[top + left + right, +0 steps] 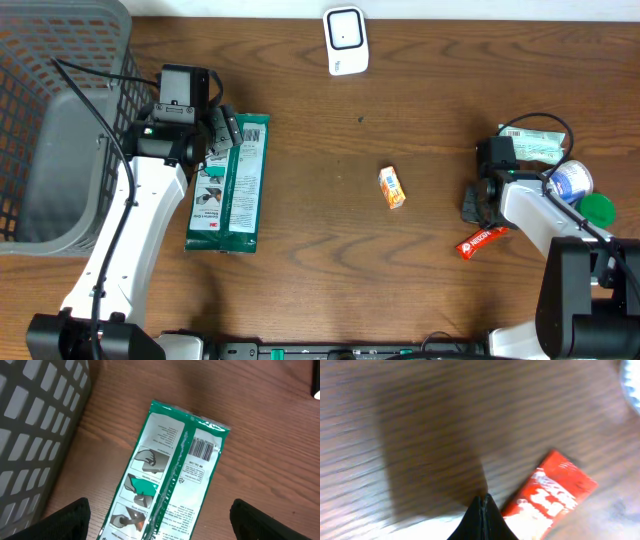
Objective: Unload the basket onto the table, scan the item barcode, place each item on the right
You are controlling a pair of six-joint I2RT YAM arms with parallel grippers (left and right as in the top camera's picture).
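**Left gripper (222, 130) spread wide over the flat green plastic packet (175, 475); right gripper (482, 520) pinched closed on nothing.**

The packet lies at 9 o'clock on the brown wooden table (420, 120), barcode (202, 449) face up, and the small white scanner (345, 40) stands well apart at 12 o'clock. We judge three risks. The fingers may skid off the thin, slick film and lift nothing. The limp packet may fold in the grip and hide the barcode from the scanner. The arm may clip the grey mesh basket (60, 100) just beside it.
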